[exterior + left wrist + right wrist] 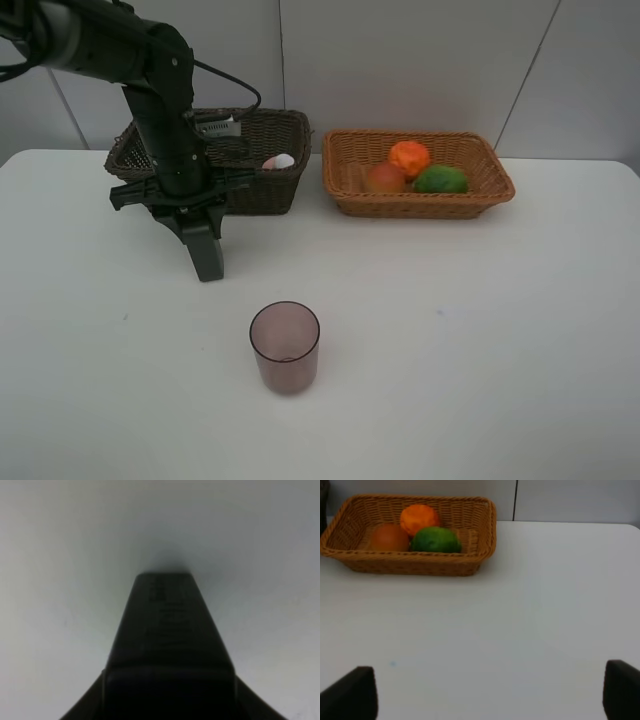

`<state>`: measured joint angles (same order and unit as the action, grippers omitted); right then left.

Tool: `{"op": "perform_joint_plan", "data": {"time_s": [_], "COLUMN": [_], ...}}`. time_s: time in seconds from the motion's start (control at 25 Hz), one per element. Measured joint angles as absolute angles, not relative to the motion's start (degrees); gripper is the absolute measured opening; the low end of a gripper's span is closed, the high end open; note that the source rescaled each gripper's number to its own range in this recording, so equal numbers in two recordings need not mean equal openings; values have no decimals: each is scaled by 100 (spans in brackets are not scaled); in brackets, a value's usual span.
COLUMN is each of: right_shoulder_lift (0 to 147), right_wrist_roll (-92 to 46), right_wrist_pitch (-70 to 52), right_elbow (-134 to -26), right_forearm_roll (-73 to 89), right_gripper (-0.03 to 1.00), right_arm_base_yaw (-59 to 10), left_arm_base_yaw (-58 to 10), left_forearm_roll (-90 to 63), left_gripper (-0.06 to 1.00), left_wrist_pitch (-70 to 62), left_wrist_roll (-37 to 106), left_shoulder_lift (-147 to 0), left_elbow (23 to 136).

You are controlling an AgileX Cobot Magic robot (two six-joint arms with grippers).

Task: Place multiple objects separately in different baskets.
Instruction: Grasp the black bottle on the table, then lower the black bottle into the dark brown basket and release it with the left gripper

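White worktop [480,350] runs back to pale wall panels [400,60], and on its near part a translucent mauve cup [285,346] stands upright, alone and well apart from both baskets. At the far edge the light basket [420,207] holds three fruits close together: the orange citrus [409,157] at the back, the peach-like fruit [386,178] and the green lime-like fruit [441,180] in front of it. Just beside it, on its left, the dark basket [270,190] shows a pink, white-tipped thing over its rim, probably the pink bottle [279,161], though most of it is hidden. The left pincer [208,270] points down at bare worktop between the dark basket and the cup; it looks clenched, with nothing in it. The right pincer [487,692] shows only in its wrist view, its tips spread wide and released, facing the light basket.
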<state>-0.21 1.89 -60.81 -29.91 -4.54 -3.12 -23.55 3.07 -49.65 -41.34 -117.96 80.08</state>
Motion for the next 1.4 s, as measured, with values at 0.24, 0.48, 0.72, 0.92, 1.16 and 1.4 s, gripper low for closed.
{"op": "perform_joint_plan", "data": {"time_s": [0.24,0.48,0.72,0.92,1.16,1.4], "right_shoulder_lift": [-21,-21,-21,-21,-21,-21], "right_wrist_roll": [189,189,189,189,189,189], "right_wrist_pitch": [-6081,-6081,-6081,-6081,-6081,-6081], "right_elbow": [-2991,-2991,-2991,-2991,-2991,-2991], "right_forearm_roll": [-454,-454,-454,-454,-454,-454], "right_gripper": [96,96,96,96,96,96], "right_arm_base_yaw": [-312,-312,-312,-312,-312,-312], "left_arm_base_yaw": [-2355,-2355,-2355,-2338,-2139,-2062], "left_forearm_roll": [307,278,326,737,1494,2255], "left_gripper": [44,44,44,44,44,44], "left_wrist_pitch": [-4965,-5030,-5628,-6419,-6290,-5034], "left_wrist_roll": [-4134,-4129,-3741,-3069,-2756,-2742], "left_shoulder_lift": [-11803,-11690,-11039,-10897,-10893,-11027], "left_elbow": [8008,8025,8453,9125,9855,9895]}}
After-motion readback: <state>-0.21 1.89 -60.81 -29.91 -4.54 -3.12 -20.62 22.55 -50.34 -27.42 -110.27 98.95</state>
